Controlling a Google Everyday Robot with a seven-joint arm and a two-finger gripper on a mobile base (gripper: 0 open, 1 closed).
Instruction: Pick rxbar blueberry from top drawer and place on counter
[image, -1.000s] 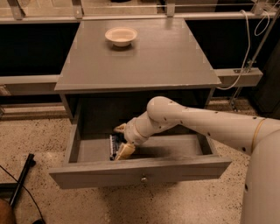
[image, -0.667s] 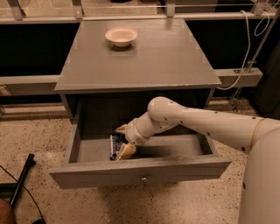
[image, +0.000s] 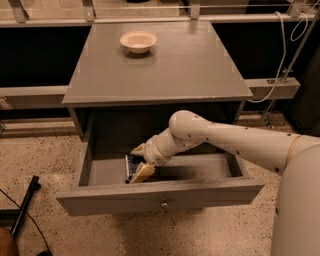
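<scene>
The top drawer (image: 160, 196) of the grey cabinet is pulled open. The rxbar blueberry (image: 129, 168), in a dark blue wrapper, lies flat on the drawer floor left of centre. My gripper (image: 140, 161) reaches down into the drawer from the right, right over the bar's right end. Its two tan fingers (image: 142, 173) are spread apart, one beyond the bar and one on the near side. The bar's right part is hidden behind them. The counter (image: 165, 65) is the cabinet's flat grey top.
A cream bowl (image: 138, 41) stands at the back of the counter. My white arm (image: 235, 142) crosses the drawer's right half. A black pole (image: 24, 212) lies on the speckled floor at the left. A railing and a white cable are behind the cabinet.
</scene>
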